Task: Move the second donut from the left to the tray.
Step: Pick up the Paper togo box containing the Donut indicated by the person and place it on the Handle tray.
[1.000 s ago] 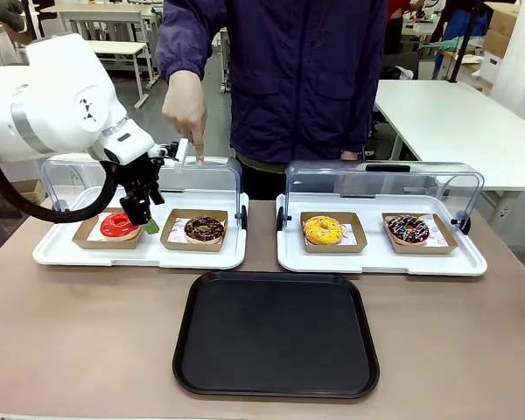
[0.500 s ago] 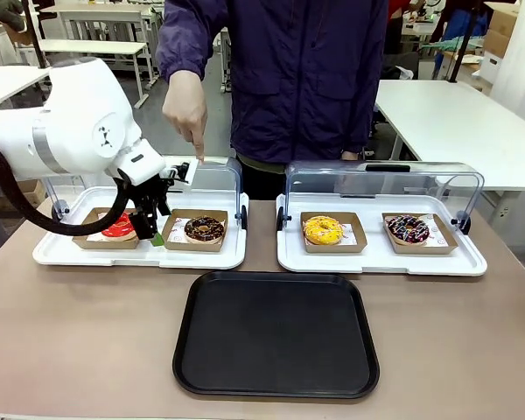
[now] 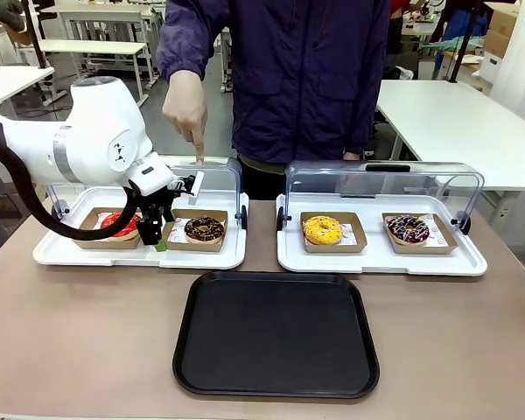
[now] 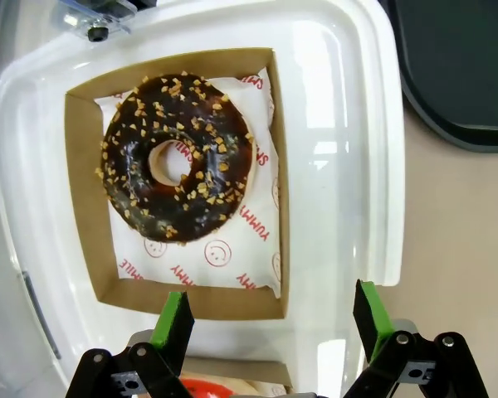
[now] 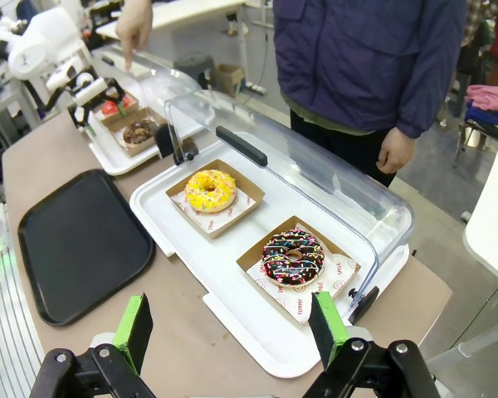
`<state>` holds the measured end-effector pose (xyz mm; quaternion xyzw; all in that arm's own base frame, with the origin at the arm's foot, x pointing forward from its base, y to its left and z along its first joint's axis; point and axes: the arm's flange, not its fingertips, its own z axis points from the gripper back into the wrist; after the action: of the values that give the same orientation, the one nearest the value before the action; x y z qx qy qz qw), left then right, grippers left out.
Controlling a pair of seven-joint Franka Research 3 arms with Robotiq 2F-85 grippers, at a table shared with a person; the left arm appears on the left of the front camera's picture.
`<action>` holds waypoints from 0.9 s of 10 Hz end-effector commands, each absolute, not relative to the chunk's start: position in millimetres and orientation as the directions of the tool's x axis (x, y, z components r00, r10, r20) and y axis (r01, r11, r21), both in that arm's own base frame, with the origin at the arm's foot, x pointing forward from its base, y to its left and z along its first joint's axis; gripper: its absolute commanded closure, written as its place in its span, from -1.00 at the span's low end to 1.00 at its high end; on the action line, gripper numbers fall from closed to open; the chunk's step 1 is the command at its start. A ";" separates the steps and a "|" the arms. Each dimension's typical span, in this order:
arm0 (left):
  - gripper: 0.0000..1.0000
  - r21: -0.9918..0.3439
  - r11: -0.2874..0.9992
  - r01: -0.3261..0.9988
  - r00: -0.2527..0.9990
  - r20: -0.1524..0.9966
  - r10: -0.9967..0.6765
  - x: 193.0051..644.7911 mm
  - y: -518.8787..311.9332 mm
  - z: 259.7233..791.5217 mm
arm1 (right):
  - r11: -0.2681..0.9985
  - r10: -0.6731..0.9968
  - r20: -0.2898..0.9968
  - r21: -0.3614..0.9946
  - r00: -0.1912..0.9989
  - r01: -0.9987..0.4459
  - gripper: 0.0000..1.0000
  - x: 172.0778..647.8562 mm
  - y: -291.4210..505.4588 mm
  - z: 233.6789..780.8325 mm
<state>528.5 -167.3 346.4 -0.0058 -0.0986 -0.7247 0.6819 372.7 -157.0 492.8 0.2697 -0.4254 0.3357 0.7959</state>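
The chocolate donut with tan nut bits [image 3: 204, 229] lies in its brown cardboard holder [image 4: 83, 207] on the left white display tray [image 3: 61, 254], second from the left. My left gripper [image 3: 155, 234] hangs open at the holder's left side, between it and the red donut [image 3: 118, 224]. In the left wrist view the nut donut [image 4: 177, 157] is ahead of the open left gripper [image 4: 274, 319], nothing between the green pads [image 4: 173, 319]. The black tray [image 3: 276, 332] lies empty at the table's front. My right gripper [image 5: 232, 327] is open in the air.
A person stands at the far side, one hand [image 3: 188, 109] pointing down at the raised clear lid [image 3: 219, 179]. The right display tray [image 3: 381, 262] holds a yellow donut [image 3: 323, 230] and a sprinkled dark donut [image 3: 408, 229] under an open lid.
My left arm has swung right, carrying the open gripper from over the red donut to the edge of the nut donut's holder. The person's pointing hand has stayed put.
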 end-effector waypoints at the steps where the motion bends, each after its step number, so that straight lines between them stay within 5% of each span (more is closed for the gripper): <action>1: -1.00 0.159 -0.051 0.986 -0.069 0.108 -0.992 537.4 -173.5 340.4 | 0.621 0.292 0.880 0.124 0.375 -0.774 -1.00 375.8 -157.0 492.0; 8: -1.00 0.138 -0.060 0.989 -0.074 0.095 -0.993 549.1 -177.6 319.3 | 0.621 0.292 0.880 0.124 0.375 -0.774 -1.00 375.8 -157.0 492.0; 9: -0.36 0.131 -0.059 0.990 -0.072 0.097 -0.993 549.2 -177.1 319.2 | 0.621 0.292 0.880 0.124 0.375 -0.774 -1.00 375.8 -157.0 492.0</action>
<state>545.1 -175.0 317.3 0.0045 -0.0862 -0.7317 0.6761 372.7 -157.0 492.8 0.2697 -0.4255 0.3358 0.7959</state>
